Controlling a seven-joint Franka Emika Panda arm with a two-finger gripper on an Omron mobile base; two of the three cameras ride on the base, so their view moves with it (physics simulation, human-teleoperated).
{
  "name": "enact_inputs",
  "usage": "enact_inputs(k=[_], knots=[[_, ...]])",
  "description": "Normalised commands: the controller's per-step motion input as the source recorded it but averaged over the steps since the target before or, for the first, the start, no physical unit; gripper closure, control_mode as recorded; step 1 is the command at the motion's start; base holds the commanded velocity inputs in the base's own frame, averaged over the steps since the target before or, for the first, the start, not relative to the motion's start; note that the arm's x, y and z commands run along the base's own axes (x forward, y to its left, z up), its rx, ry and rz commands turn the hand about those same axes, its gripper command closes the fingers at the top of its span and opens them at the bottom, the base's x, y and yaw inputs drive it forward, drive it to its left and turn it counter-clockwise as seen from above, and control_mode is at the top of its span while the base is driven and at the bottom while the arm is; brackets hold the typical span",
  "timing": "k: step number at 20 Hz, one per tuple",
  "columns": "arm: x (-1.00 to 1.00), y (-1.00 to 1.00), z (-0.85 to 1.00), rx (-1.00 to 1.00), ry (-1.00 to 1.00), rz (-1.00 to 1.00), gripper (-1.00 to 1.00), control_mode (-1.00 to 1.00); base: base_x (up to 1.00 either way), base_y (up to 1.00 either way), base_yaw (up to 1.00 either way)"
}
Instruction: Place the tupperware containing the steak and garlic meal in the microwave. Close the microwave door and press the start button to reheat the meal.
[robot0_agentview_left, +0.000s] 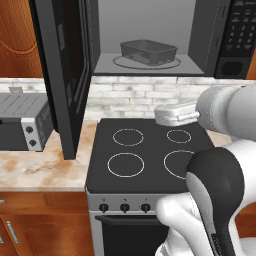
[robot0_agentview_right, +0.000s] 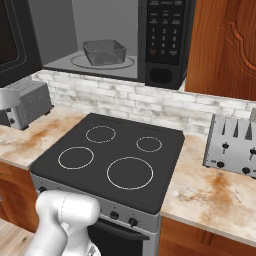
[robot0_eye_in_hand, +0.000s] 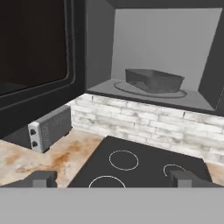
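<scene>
Tupperware (robot0_agentview_left: 148, 52) is what I am tracking, and working outward from my end: the gripper (robot0_eye_in_hand: 112, 178) hangs over the front of the stove (robot0_agentview_left: 145, 147) with its jaws spread wide and nothing between them. Beyond the burners comes the white brick backsplash (robot0_eye_in_hand: 144, 124), and above that the open microwave (robot0_agentview_right: 150, 40), where the tub sits on the round turntable (robot0_agentview_left: 120, 61). So I judge the placing step done. I cannot make out the steak or garlic through the smoky walls from any camera.

What remains is the microwave door (robot0_agentview_left: 62, 75), which stands swung fully out to the left, edge-on toward me in the left base view, and then the start button on the keypad (robot0_agentview_right: 164, 30) to the right of the cavity.

From the hand camera the tub lies ahead and well above the fingertips (robot0_eye_in_hand: 42, 178), a little right of centre and well apart from them, while the door panel looms at upper left.
</scene>
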Motion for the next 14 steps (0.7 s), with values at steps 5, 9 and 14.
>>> enact_inputs(k=[5, 9, 14], knots=[[-0.01, 0.58, 0.00, -0.16, 0.00, 0.04, -1.00, -1.00, 0.00, 0.00, 0.00], [0.00, 0.67, -0.28, -0.31, -0.04, 0.02, -1.00, -1.00, 0.00, 0.00, 0.00], [-0.16, 0.51, -0.17, -0.39, -0.04, 0.02, -1.00, -1.00, 0.00, 0.00, 0.00]])
